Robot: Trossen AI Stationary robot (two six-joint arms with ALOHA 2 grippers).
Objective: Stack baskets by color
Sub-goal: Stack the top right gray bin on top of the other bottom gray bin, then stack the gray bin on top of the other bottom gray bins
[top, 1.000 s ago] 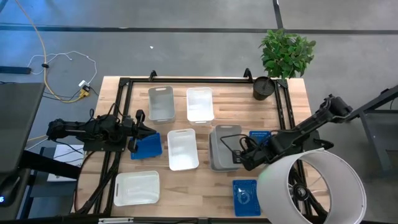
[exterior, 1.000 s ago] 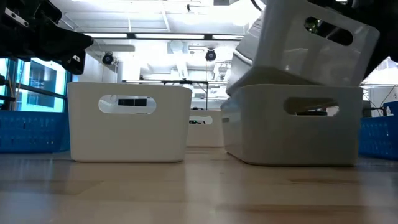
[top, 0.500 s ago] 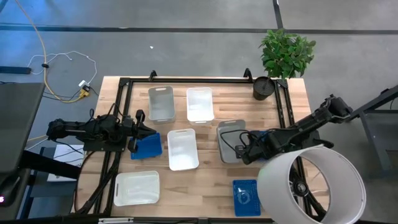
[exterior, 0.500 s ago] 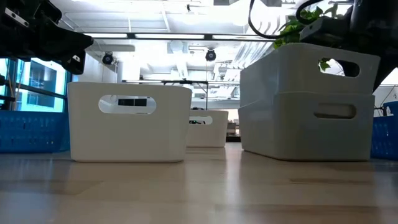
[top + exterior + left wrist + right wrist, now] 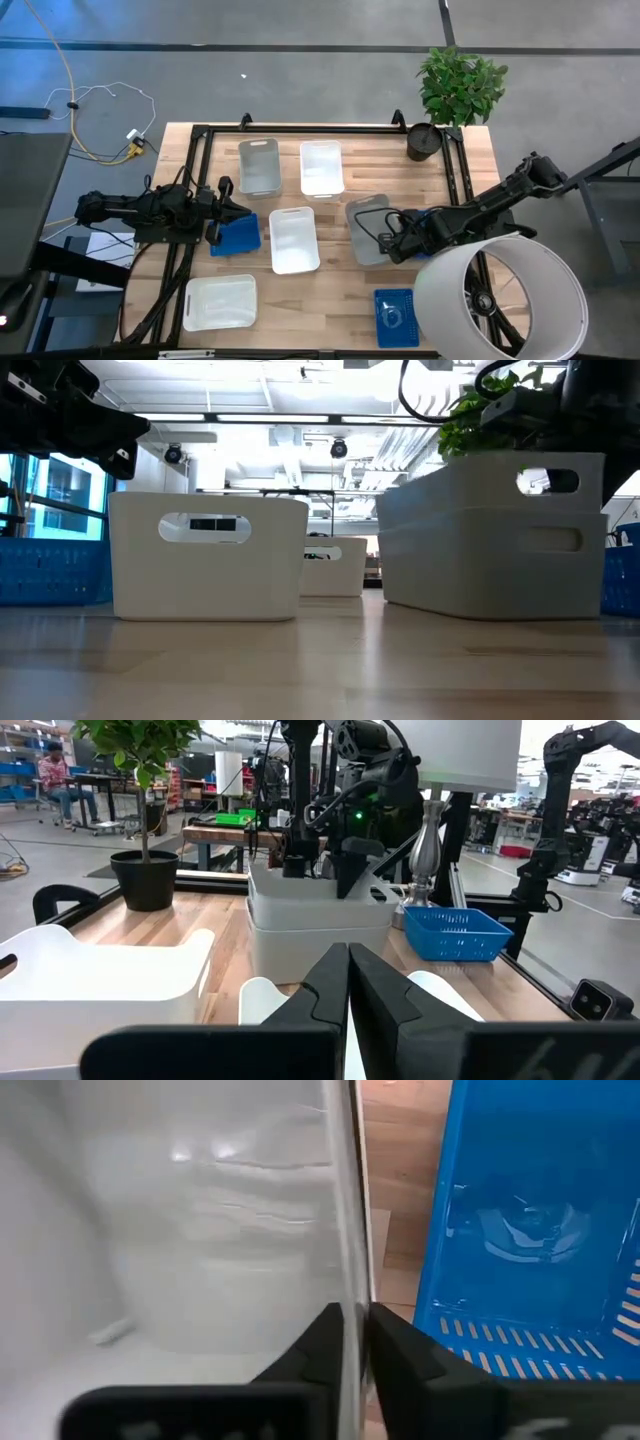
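While the left arm lay parked at the table's left edge, the left gripper (image 5: 218, 212) was fully closed with nothing between its fingers, its tip just over a blue mesh basket (image 5: 236, 236) at the left of the board. Near the front left corner sat a white basket (image 5: 219, 301) on its own. Toward the back, a grey basket (image 5: 260, 166) and a second white basket (image 5: 322, 167) stood side by side, close but apart. A third white basket (image 5: 294, 240) sat near the middle of the table, between the blue mesh basket and the grey stack. Right of centre, a grey basket stack (image 5: 367, 229) stood as two nested bins, the upper one sitting slightly proud of the lower in the low view (image 5: 495, 535). The right gripper (image 5: 393, 243) was at the stack's right rim; in the right wrist view its fingers (image 5: 385, 1352) straddled the thin upper wall of the grey bin (image 5: 200, 1220) with only a narrow gap, and whether they pinched the wall or stood just clear could not be told. Another blue mesh basket (image 5: 395, 317) sat near the front right, and one more (image 5: 455, 933) just beside the stack on its right. A potted plant (image 5: 455, 92) stood at the back right corner, and a large white cylinder (image 5: 500, 300) overlapped the front right.
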